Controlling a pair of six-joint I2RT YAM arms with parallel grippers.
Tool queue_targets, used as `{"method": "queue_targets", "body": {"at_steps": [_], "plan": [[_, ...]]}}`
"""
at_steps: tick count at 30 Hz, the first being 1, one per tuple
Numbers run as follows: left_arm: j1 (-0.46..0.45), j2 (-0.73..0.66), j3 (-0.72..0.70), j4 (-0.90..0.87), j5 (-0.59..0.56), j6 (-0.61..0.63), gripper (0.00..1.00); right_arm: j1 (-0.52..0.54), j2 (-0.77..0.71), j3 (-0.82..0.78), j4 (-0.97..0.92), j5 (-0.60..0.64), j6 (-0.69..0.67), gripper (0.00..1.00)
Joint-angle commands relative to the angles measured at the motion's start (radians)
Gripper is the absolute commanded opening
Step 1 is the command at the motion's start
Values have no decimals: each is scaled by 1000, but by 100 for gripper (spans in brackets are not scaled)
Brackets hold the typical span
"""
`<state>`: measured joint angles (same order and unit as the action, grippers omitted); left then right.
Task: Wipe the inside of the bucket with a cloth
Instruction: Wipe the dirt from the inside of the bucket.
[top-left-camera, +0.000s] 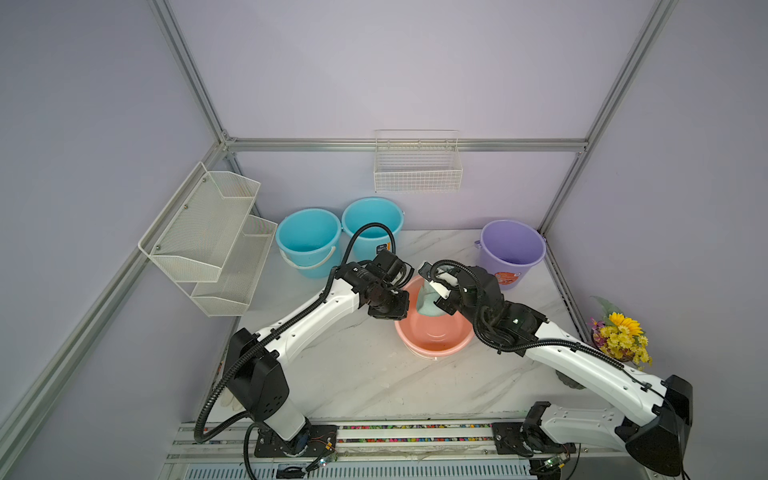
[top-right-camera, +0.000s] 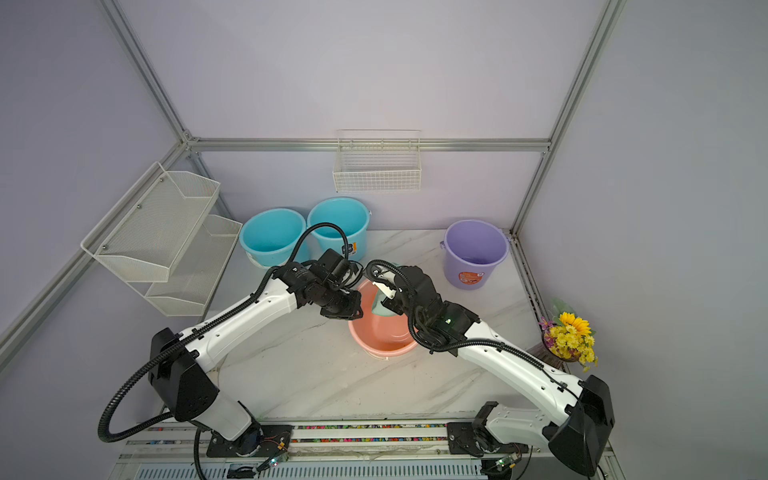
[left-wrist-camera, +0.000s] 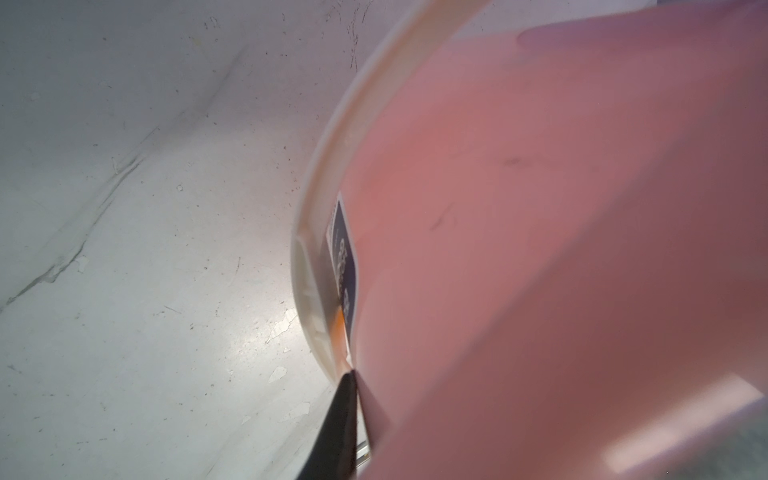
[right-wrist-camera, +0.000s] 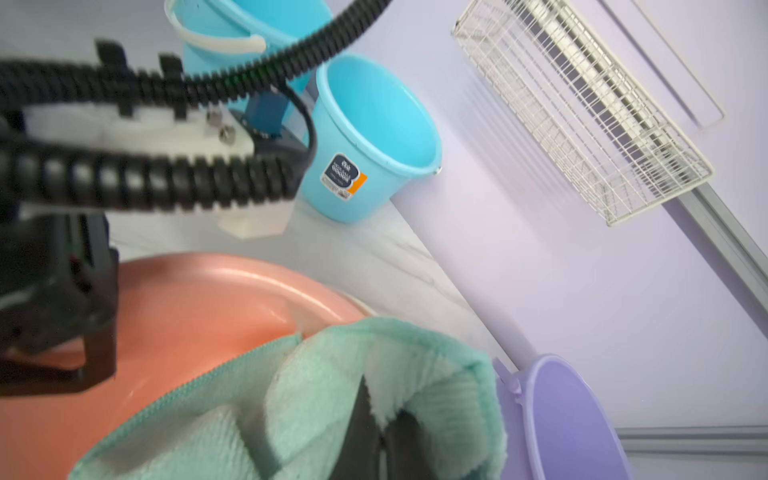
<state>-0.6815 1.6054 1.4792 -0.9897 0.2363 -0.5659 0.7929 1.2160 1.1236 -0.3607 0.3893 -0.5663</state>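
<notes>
Right hand (right-wrist-camera: 380, 432) clamped on cloth (right-wrist-camera: 324, 374), which hangs below the grip, long axis down the bucket (top-left-camera: 436, 338) wall at 12 o'clock. Left hand (right-wrist-camera: 95, 357) pinches the rim at 10 o'clock.

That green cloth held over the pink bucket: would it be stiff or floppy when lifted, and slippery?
Probably floppy: the cloth folds and bunches around the right hand and droops into the pink bucket. Its fluffy pile suggests it is light and unlikely to slip from the grip. Pushed along the bucket's wall, it would likely crumple.
</notes>
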Motion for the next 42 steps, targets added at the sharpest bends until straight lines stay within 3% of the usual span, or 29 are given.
{"method": "queue_targets", "body": {"at_steps": [1, 7, 12, 18, 23, 26, 29, 34, 42], "plan": [[-1, -24, 49, 14, 25, 1, 0, 2, -2, 72, -333, 45, -37, 0], [-1, -22, 56, 10, 18, 1, 0, 10, 20, 162, -685, -207, -41, 0], [-1, -18, 64, 10, 18, 0, 0, 14, 51, 164, -770, -411, -20, 0], [-1, -19, 65, 10, 17, -3, 0, 14, 36, 56, -533, -671, 52, 0], [-3, -12, 70, 10, 27, -8, 0, 15, -26, -162, 19, -769, 248, 0], [-3, -11, 72, 10, 30, -11, 0, 16, -39, -273, 320, -681, 363, 0], [-3, -11, 70, 10, 40, -9, 0, 17, -16, -306, 467, -563, 376, 0], [-4, -10, 75, 11, 53, -3, 0, 17, 18, -290, 537, -355, 252, 0], [-4, -7, 85, 4, 55, 11, 0, 15, 4, -213, 486, -153, 15, 0]]}}
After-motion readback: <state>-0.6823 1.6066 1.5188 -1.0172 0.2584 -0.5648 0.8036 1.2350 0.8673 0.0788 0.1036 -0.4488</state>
